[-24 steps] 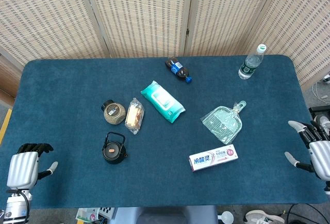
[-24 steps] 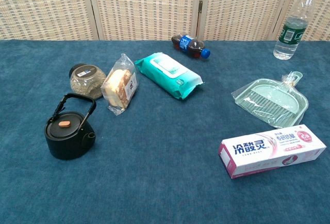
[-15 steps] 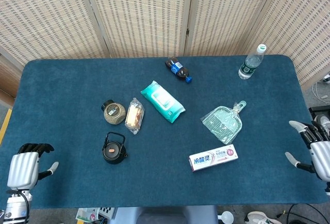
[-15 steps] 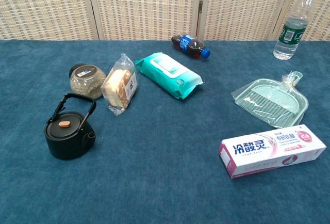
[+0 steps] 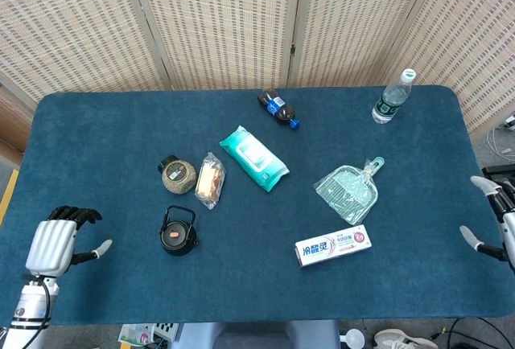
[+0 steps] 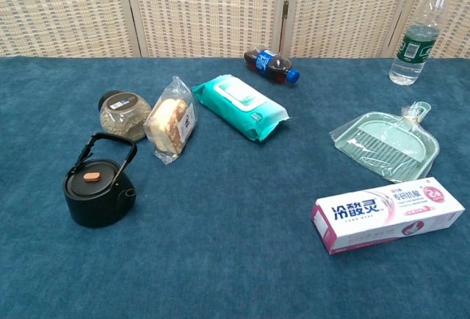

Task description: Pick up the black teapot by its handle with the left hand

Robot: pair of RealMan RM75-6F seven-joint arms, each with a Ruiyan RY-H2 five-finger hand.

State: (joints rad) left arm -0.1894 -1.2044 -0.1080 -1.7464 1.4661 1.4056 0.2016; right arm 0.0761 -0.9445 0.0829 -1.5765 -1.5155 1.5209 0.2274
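At the lower left of the head view, the left hand (image 5: 55,244) holds nothing, its dark fingers (image 5: 74,215) curled forward and thumb out, well apart from the teapot. The right hand (image 5: 497,222) shows only partly at the right edge, fingers spread and released. The small round black iron teapot (image 5: 178,232) sits upright on the blue cloth-covered table (image 5: 96,140), its arched wire handle (image 6: 110,154) raised, near a wrapped bread roll (image 5: 210,180).
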